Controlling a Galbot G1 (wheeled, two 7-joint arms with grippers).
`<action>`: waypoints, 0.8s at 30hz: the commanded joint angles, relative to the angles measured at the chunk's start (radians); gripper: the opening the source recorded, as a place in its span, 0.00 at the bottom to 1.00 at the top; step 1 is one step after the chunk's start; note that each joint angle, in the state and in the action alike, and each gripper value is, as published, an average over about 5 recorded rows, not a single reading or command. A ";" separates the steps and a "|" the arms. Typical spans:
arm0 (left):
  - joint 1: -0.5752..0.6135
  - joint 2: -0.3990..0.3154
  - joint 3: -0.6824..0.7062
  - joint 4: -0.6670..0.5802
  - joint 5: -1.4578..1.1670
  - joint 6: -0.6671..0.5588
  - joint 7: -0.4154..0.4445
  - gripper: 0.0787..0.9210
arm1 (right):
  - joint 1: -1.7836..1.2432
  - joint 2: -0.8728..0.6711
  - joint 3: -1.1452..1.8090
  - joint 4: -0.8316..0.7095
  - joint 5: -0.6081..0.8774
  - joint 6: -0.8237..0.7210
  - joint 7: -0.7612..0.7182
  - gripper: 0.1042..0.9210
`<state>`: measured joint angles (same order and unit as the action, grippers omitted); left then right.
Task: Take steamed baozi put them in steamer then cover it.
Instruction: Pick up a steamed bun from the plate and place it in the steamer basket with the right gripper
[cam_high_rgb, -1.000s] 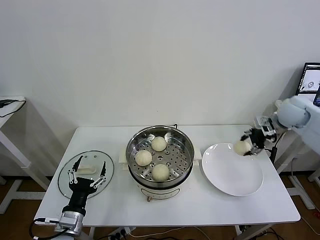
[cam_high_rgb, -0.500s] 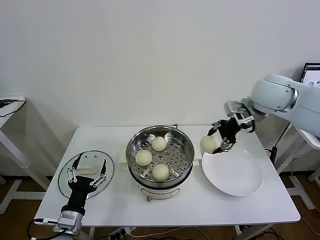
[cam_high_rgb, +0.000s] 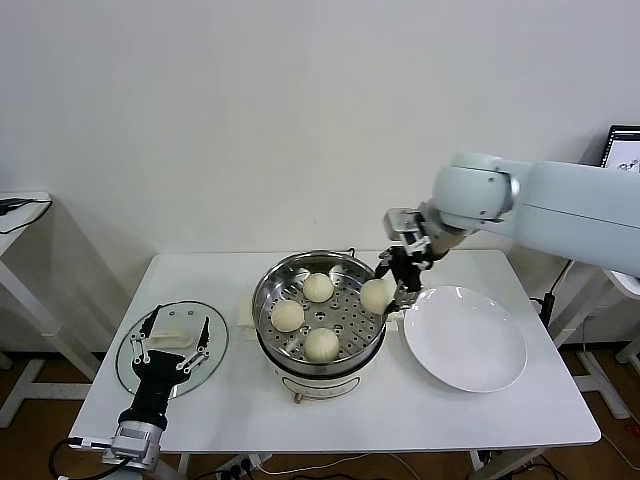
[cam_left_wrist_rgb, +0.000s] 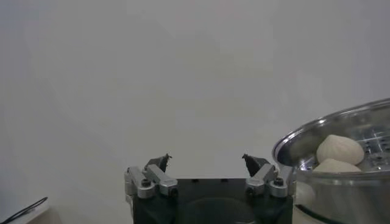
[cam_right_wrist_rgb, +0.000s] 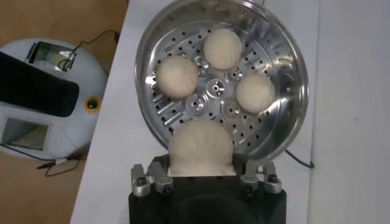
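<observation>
My right gripper (cam_high_rgb: 388, 288) is shut on a cream baozi (cam_high_rgb: 376, 295), held just above the right rim of the steel steamer (cam_high_rgb: 272, 276). In the right wrist view the held baozi (cam_right_wrist_rgb: 201, 147) fills the jaws of my right gripper (cam_right_wrist_rgb: 205, 173) above the perforated steamer floor (cam_right_wrist_rgb: 216, 91). Three baozi lie inside the steamer: one at the back (cam_high_rgb: 318, 287), one at the left (cam_high_rgb: 287, 316), one at the front (cam_high_rgb: 321, 344). The glass cover (cam_high_rgb: 130, 365) with its white handle lies flat on the table at the left. My left gripper (cam_high_rgb: 172, 343) hovers open over it.
An empty white plate (cam_high_rgb: 466, 338) lies to the right of the steamer. The steamer stands on a white pot base (cam_high_rgb: 315, 383) on the white table (cam_high_rgb: 400, 420). A side desk (cam_high_rgb: 20, 215) stands at the far left, a screen (cam_high_rgb: 620, 155) at the far right.
My right gripper has carried the baozi leftward from the plate's far side, across the plate, to the steamer's right rim. The left gripper has stayed over the cover.
</observation>
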<state>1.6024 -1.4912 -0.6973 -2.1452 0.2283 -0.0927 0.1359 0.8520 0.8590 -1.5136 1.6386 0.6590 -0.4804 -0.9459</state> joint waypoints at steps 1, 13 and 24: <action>-0.002 0.003 -0.006 0.016 0.001 -0.002 0.003 0.88 | -0.142 0.168 0.048 -0.161 0.001 -0.026 0.037 0.72; -0.016 0.007 -0.007 0.035 0.000 -0.001 0.006 0.88 | -0.172 0.184 0.038 -0.202 -0.025 -0.024 0.026 0.72; -0.017 0.006 -0.004 0.039 0.000 -0.005 0.007 0.88 | -0.190 0.174 0.035 -0.204 -0.071 -0.023 0.014 0.72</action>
<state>1.5867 -1.4853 -0.7038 -2.1082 0.2284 -0.0972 0.1429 0.6869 1.0141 -1.4829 1.4591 0.6143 -0.5011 -0.9297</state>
